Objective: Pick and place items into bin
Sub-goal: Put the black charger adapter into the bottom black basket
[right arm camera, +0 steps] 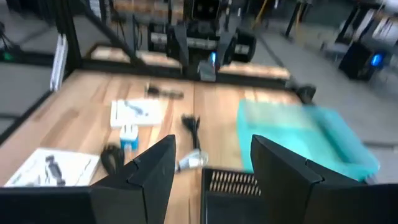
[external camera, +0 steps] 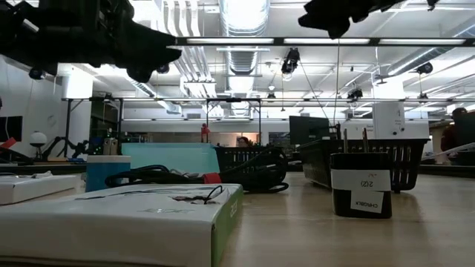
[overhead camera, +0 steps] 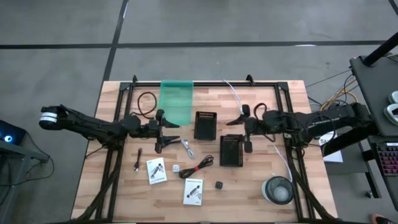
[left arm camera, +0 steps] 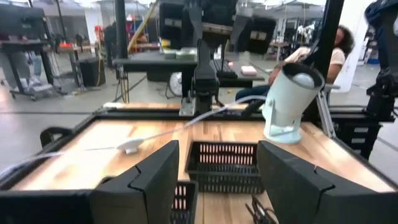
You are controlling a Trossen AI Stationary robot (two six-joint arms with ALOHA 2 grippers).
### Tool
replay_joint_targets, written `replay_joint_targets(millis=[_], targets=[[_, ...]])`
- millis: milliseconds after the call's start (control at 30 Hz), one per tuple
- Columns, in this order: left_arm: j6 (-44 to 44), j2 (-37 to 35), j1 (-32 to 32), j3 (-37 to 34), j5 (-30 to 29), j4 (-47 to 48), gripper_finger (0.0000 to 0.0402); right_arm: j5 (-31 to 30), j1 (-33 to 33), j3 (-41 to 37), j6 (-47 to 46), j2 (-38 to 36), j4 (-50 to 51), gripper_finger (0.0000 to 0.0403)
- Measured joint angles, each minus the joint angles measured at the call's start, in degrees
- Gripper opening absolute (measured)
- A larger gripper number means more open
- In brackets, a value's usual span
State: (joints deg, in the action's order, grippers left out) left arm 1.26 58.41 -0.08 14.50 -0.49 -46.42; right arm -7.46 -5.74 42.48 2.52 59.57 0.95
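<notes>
My left gripper [overhead camera: 166, 135] is open and hovers above the table between the green bin [overhead camera: 176, 101] and a silvery piece [overhead camera: 187, 148]. My right gripper [overhead camera: 246, 129] is open too, hovering between two black baskets [overhead camera: 206, 124] [overhead camera: 232, 150]. Lying flat on the wood are a black coiled cable [overhead camera: 147, 102], a red-black cable [overhead camera: 198, 168], two white packets [overhead camera: 156, 170] [overhead camera: 194, 191], a thin black stick [overhead camera: 138, 159], a white cube [overhead camera: 176, 168] and a black cube [overhead camera: 219, 185]. The right wrist view shows the green bin [right arm camera: 305, 140] and the silvery piece [right arm camera: 193, 160] beyond my open right gripper [right arm camera: 214, 180].
A round clear container [overhead camera: 278, 190] stands near the table's right near corner. A white cord [overhead camera: 233, 93] with a white oval [left arm camera: 130, 146] runs across the far right part. A black frame [overhead camera: 205, 83] rims the table. A person [left arm camera: 323, 50] sits in the room beyond.
</notes>
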Motion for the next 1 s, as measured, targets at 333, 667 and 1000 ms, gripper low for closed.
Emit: replay_joint_targets(millis=[333, 667, 1000], targets=[[-0.02, 3.47, 0.0, 0.0, 0.02, -2.63, 0.0201, 0.24, 0.0, 7.29, -4.84, 8.65, 10.04, 0.0196], [-0.07, 4.15, 0.0, -0.02, 0.04, -2.66, 0.0201, 4.5, -1.7, 13.41, -5.88, 16.08, 16.47, 0.0196], [-0.11, 4.26, 0.0, -0.07, 0.04, -2.57, 0.0201, 4.5, -9.02, 24.56, -7.98, 26.24, 31.56, 0.0196]])
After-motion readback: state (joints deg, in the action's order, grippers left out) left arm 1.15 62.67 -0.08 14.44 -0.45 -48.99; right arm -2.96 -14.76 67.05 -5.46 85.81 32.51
